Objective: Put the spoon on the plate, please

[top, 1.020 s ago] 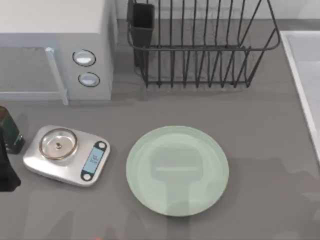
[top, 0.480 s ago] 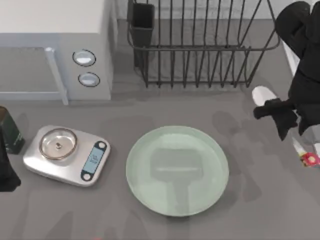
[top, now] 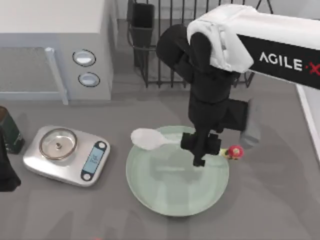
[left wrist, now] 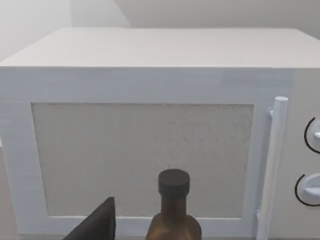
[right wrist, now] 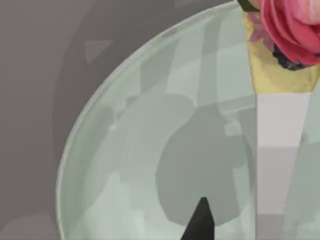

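The gray table (top: 280,200) carries a white microwave (top: 55,45) at the back left and a black wire dish rack (top: 200,45) behind the middle. The right arm (top: 260,35) reaches in from the right across the rack and bends down over the pale green plate (top: 175,190), which lies near the table's middle. A silver kitchen scale (top: 67,155) sits just left of the plate, apart from it.

The right claw (top: 201,146) hangs above the plate's back half, its fingers closed on the thin handle of the spoon (top: 150,139). The spoon lies crosswise in the grip: its white bowl sticks out to the claw's left, over the plate's back-left rim, and its pink-and-yellow ornament (top: 233,152) sticks out to the right, over the right rim.

The left arm (top: 6,170) is parked at the table's left edge beside a brown bottle (left wrist: 174,210). I cannot tell how its claw stands.
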Robot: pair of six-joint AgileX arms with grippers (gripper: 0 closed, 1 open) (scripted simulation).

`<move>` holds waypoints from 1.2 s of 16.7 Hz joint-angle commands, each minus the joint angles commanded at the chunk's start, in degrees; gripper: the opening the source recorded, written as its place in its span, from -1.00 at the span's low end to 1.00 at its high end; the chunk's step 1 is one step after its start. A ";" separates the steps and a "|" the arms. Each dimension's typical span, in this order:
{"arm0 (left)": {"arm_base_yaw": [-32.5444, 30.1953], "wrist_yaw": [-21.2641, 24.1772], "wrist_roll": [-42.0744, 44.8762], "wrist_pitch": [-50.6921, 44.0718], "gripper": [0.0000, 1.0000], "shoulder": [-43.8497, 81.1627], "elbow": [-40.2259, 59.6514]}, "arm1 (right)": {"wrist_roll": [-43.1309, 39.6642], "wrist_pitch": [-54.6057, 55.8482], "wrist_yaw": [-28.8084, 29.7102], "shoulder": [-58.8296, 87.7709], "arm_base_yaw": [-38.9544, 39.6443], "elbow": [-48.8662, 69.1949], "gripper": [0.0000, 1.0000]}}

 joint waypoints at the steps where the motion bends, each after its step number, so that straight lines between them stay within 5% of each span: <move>1: 0.00 0.00 0.00 0.00 1.00 0.00 0.00 | -2.54 0.22 0.13 0.77 1.73 1.07 -1.00; 20: 0.00 0.00 0.00 0.00 1.00 0.00 0.00 | -5.54 6.71 3.34 1.09 1.31 1.78 -1.00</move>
